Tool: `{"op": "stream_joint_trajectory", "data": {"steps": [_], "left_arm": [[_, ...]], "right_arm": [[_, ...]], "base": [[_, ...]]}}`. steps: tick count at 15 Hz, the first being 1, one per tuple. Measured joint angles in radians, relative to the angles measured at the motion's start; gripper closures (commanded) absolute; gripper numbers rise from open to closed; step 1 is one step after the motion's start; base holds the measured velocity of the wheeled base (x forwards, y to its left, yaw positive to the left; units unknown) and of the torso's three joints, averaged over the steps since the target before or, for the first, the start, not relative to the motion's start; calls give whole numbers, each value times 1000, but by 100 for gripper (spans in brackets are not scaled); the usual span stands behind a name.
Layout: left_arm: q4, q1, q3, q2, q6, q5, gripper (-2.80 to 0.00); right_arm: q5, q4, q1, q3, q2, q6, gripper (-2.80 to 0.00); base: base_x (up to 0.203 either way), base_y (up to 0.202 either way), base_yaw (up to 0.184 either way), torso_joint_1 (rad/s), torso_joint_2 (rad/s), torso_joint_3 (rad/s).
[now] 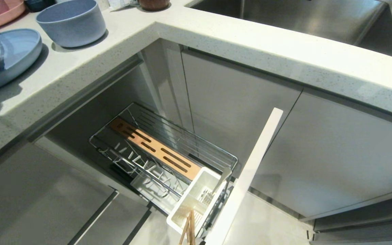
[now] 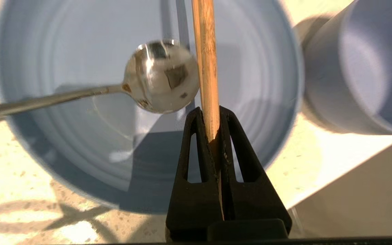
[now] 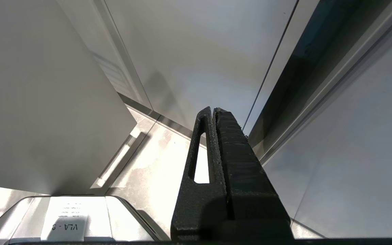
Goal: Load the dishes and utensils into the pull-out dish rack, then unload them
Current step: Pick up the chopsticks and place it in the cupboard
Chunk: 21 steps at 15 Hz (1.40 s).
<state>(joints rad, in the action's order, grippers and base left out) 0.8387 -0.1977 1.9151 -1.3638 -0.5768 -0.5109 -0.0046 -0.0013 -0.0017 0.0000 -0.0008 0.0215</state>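
Wooden chopstick (image 2: 207, 68) is clamped in your left gripper (image 2: 210, 117) fingers, over the blue plate (image 2: 63, 136) on the bench far left, spoon (image 2: 162, 76) beside it. Right gripper (image 3: 214, 114) fingers closed, empty.

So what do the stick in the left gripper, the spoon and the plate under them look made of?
Chopstick: light wood or bamboo, with visible grain. Spoon: polished metal, mirror reflections. Plate: matte light-blue, no glare, perhaps plastic or composite. Left gripper: black, ribbed plastic-looking fingers.
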Motion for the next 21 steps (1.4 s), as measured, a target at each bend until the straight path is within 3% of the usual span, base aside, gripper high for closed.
{"op": "stream_joint_trajectory", "data": {"steps": [6,15,18,21], "left_arm": [[-62,-36,3,88,-20,6,0],[-57,-336,-10,178,-81,20,0],[-56,-420,-35,190,-94,68,0],[-24,-477,-60,194,-96,167,0]], "right_arm": [[0,0,0,0,0,0,0],[0,0,0,0,0,0,0],[0,0,0,0,0,0,0],[0,0,0,0,0,0,0]], "base": [[0,0,0,0,0,0],[0,0,0,0,0,0],[0,0,0,0,0,0],[0,0,0,0,0,0]]}}
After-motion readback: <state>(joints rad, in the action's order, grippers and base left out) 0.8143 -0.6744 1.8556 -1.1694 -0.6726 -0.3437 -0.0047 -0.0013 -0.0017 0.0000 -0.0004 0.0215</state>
